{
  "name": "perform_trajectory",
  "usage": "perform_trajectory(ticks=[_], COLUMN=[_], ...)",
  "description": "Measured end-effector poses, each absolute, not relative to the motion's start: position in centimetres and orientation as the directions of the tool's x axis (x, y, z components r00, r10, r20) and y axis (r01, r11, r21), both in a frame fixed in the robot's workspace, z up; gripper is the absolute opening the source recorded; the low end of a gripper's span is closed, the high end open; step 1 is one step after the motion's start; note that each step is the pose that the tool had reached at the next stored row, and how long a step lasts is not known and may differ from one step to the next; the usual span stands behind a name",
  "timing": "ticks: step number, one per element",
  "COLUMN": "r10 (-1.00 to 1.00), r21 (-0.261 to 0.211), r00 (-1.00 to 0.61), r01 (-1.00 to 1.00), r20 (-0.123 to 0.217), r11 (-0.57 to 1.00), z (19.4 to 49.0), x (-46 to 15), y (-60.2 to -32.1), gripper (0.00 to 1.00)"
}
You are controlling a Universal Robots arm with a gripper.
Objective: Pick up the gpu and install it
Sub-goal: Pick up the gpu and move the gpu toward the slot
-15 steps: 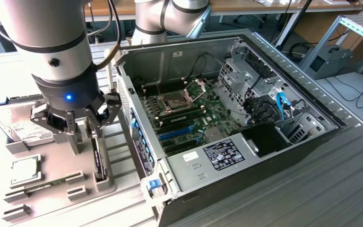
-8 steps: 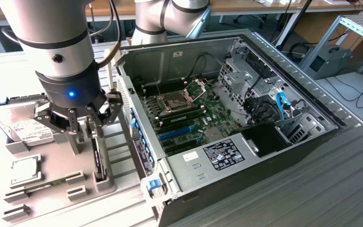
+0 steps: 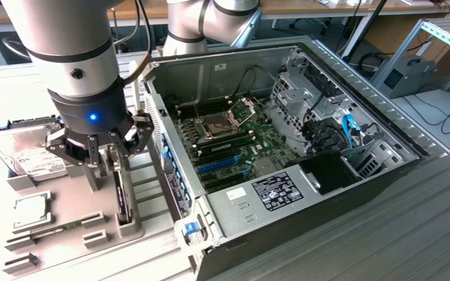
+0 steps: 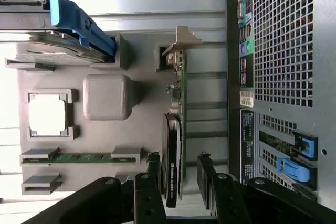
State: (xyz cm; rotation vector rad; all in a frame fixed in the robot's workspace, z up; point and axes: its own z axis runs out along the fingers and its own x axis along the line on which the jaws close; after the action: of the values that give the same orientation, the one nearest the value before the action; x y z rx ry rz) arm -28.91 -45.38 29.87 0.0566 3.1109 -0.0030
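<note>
The gpu (image 4: 176, 124) stands on its long edge in a slot of the grey parts holder (image 4: 107, 56), black face to one side, green board to the other, silvery bracket at its far end. In the exterior view the gpu (image 3: 121, 196) is a thin dark strip just below the arm's wrist. My gripper (image 4: 178, 174) is open and straddles the card's near end, with one black finger (image 4: 154, 167) on each side and a small gap to the card. From outside, the gripper (image 3: 106, 164) hangs straight down over the holder, to the exterior view's left of the case.
An open computer case (image 3: 381, 126) lies to the exterior view's right, its motherboard showing blue slots (image 3: 221, 164). The holder also carries a silver hard drive (image 3: 30, 155), a processor chip (image 4: 47, 114) and a green memory stick (image 4: 79, 157). The case's perforated rear panel (image 4: 283, 51) is close beside the card.
</note>
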Motion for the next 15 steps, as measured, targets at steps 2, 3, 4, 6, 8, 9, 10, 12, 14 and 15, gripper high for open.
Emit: perform_trajectory(ticks=[2, 3, 4, 6, 8, 9, 10, 12, 14, 15], r10=[0.036, 0.036, 0.036, 0.036, 0.036, 0.036, 0.036, 0.036, 0.036, 0.036], r21=[-0.002, -0.003, -0.004, -0.005, -0.007, -0.008, -0.009, -0.009, -0.009, -0.009], r00=[-0.999, -0.999, -0.999, -0.999, -0.999, -0.999, -0.999, -0.999, -0.999, -0.999], r01=[0.036, 0.036, 0.036, 0.036, 0.036, 0.036, 0.036, 0.036, 0.036, 0.036], r20=[-0.03, -0.03, -0.03, -0.031, -0.031, -0.031, -0.03, -0.03, -0.031, -0.031], r11=[0.999, 0.999, 0.999, 0.999, 0.999, 0.999, 0.999, 0.999, 0.999, 0.999], z=[29.7, 29.7, 29.6, 29.5, 29.4, 29.3, 29.2, 29.0, 28.7, 28.6], x=[-28.8, -28.7, -28.7, -28.7, -28.7, -28.7, -28.7, -28.7, -28.7, -28.7], y=[-45.3, -45.3, -45.2, -45.2, -45.2, -45.2, -45.1, -45.1, -45.1, -45.1], gripper=[0.42, 0.42, 0.42, 0.42, 0.42, 0.42, 0.42, 0.42, 0.42, 0.42])
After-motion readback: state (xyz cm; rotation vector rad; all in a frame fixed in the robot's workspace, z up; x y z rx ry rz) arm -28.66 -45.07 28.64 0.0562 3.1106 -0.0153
